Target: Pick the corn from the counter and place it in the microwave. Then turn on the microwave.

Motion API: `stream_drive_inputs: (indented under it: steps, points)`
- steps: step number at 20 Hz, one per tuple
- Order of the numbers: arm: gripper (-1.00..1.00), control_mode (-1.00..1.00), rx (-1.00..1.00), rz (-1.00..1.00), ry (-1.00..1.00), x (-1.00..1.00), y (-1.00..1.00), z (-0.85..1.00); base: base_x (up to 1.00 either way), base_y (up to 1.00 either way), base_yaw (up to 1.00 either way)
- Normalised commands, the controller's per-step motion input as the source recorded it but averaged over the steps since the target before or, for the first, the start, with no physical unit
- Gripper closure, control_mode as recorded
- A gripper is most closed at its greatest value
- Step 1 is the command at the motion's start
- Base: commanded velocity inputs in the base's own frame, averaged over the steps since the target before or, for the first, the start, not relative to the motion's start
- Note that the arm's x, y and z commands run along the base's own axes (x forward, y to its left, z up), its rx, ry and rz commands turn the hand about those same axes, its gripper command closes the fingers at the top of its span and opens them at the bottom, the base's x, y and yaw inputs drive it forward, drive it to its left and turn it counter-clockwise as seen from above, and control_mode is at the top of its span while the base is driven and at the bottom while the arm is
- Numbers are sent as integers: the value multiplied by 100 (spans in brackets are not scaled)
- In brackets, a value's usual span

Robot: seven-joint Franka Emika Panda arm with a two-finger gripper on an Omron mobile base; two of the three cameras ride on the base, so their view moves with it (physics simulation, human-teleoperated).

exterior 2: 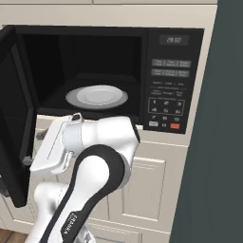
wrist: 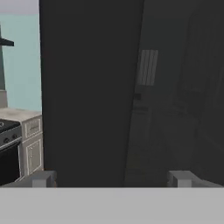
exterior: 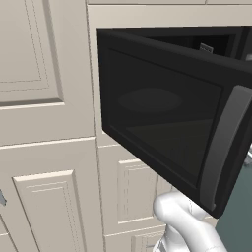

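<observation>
Facing the microwave point(exterior 2: 114, 71) w/ door swung wide and plate point(exterior 2: 97, 97) bare, pincer point(wrist: 111, 178) spread and holding nothing, corn nowhere visible, so locate it on the surface first.

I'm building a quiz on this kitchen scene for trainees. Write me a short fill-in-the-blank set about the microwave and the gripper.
1. The door of the large black built-in microwave stands ____.
2. On the floor of the microwave's cavity lies a round white ____.
3. The plate has ____ on it.
4. In the hand view, the fingertips of the two-finger gripper stand wide ____, with nothing between them.

Missing words: open; plate; nothing; apart
</observation>
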Motion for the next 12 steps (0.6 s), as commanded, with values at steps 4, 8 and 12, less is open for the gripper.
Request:
stream_drive_inputs:
  steps: [4,8,12]
  points:
    - [-100,-100,-1,6,0,15,10,-8,0,0,0]
    - [-100,-100,-2,6,0,13,11,-8,0,0,0]
    - [-100,-100,-1,6,0,9,10,-8,0,0,0]
